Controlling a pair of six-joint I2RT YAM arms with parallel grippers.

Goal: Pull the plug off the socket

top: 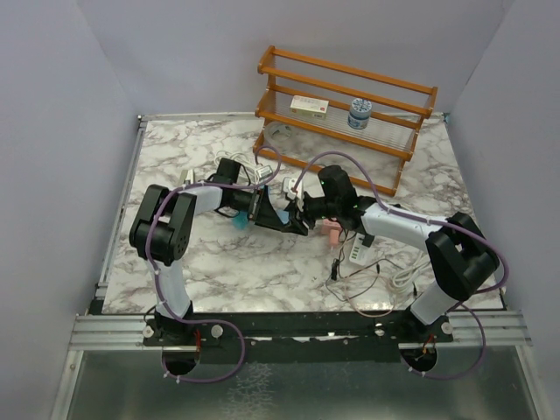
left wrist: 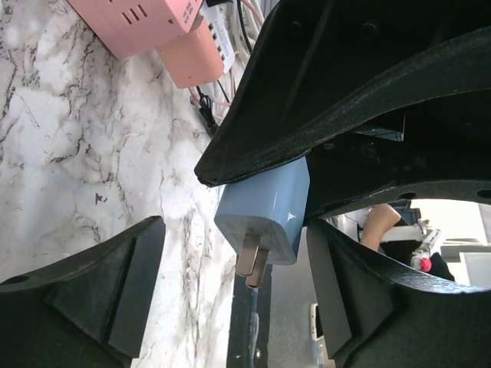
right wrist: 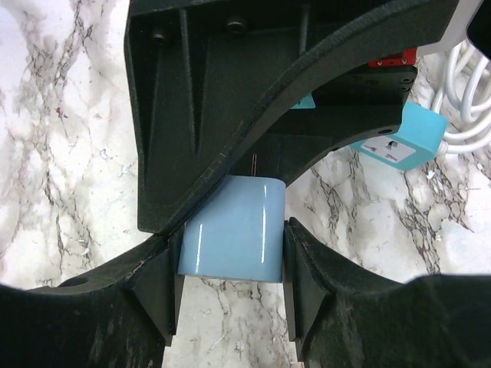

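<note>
Teal socket (right wrist: 399, 142) lies on the counter (top: 219, 271) left of centre, its slots empty. Left hand (left wrist: 234, 245) is spread wide and straddles the plug without gripping it. Blue plug (left wrist: 265, 211) is mid-counter, prongs bare, long axis pointing back at the left wrist. Right hand (right wrist: 230, 238) is clamped on its body, reaching in from the right edge. Plug looks already free; I'd say the left arm is about to take it.

Bright, even overhead light; soft shadows, and close wrist views slightly blurred.
</note>
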